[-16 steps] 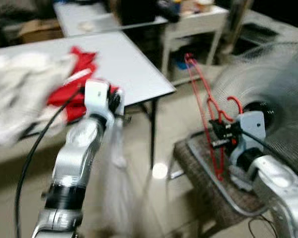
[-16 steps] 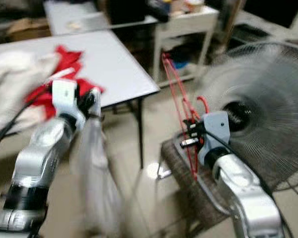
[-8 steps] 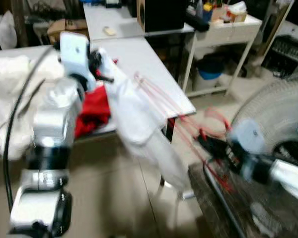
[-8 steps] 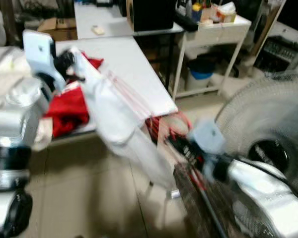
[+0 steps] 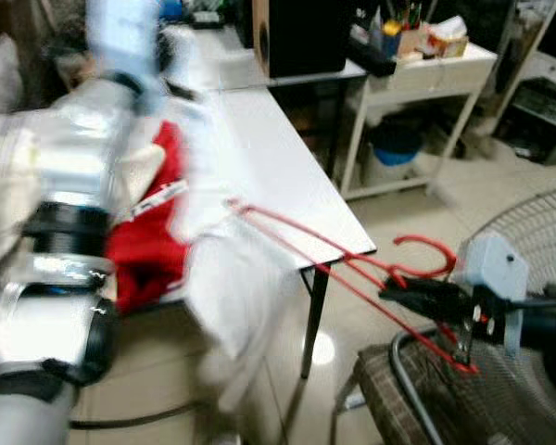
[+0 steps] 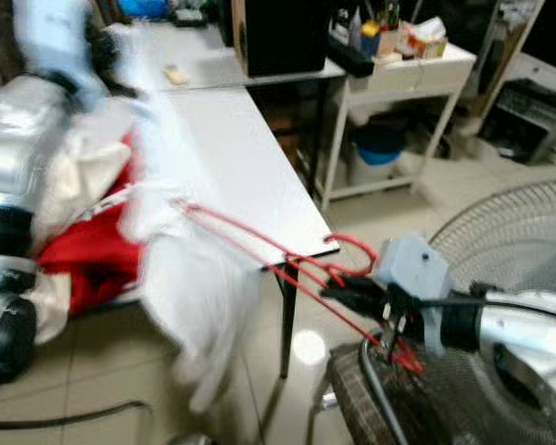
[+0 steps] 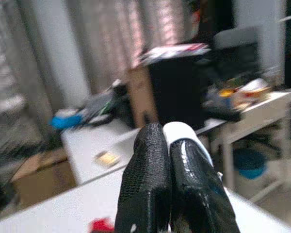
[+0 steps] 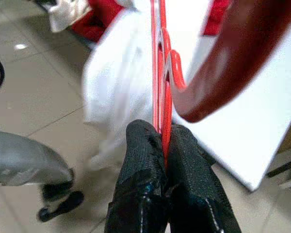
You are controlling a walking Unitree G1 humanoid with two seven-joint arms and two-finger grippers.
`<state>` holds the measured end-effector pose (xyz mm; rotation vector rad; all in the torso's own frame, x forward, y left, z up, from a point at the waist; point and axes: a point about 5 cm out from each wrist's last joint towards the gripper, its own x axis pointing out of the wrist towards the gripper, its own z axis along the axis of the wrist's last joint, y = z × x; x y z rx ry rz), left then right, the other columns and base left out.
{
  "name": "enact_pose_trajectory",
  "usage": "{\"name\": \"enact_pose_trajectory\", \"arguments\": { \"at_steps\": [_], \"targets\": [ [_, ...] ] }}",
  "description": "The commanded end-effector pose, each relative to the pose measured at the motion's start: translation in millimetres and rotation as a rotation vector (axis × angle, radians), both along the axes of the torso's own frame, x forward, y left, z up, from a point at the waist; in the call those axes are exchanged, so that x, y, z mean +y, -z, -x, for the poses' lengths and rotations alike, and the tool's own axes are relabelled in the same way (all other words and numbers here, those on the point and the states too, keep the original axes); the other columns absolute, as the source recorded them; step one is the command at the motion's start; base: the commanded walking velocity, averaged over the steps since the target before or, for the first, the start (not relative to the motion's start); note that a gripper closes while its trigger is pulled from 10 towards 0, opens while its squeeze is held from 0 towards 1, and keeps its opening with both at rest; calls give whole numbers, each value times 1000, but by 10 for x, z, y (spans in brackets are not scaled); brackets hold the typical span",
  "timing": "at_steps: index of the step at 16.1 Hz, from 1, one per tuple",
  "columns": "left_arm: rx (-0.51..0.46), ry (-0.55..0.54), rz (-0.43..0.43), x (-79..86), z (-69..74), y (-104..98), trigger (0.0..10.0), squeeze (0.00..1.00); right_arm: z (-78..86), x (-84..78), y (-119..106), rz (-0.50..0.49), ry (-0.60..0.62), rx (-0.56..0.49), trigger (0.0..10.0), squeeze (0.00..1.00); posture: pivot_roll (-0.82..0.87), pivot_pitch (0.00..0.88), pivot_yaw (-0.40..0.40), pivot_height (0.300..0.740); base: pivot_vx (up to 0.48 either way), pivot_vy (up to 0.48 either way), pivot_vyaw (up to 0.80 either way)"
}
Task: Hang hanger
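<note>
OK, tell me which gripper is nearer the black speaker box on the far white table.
Left. The left gripper, shut on white cloth, is raised over the near table toward the black speaker box. The right gripper holds the red wire hanger low by the fan, farther off.

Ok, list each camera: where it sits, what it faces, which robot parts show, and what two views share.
Left eye and right eye views: on the head, looking down at the white table; left arm raised, right gripper holding the red hanger.
Left wrist view: along the left gripper, shut on white cloth.
Right wrist view: along shut jaws pinching the hanger.
Shared: hanger, white garment.
</note>
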<state>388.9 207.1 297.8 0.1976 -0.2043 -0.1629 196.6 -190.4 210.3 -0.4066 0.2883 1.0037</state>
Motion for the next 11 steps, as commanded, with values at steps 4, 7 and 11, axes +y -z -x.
{"name": "enact_pose_trajectory", "arguments": {
  "at_steps": [4, 7, 11],
  "targets": [
    [-76, 166, 0, -222, 29, -323, 10000, 0, -102, 52, -61, -8, -82, -19, 10000, 0, 13, 0, 20, 740, 0, 0, 0],
    [-66, 295, -43, -267, 93, -513, 10000, 0, -253, 116, -85, 16, -191, -19, 10000, 0, 25, 0, 9, 740, 0, 0, 0],
    [-48, 421, -48, -298, 161, -608, 10000, 0, -508, 177, -95, 54, -255, -40, 10000, 0, 38, 0, -4, 740, 0, 0, 0]
  ]
}}
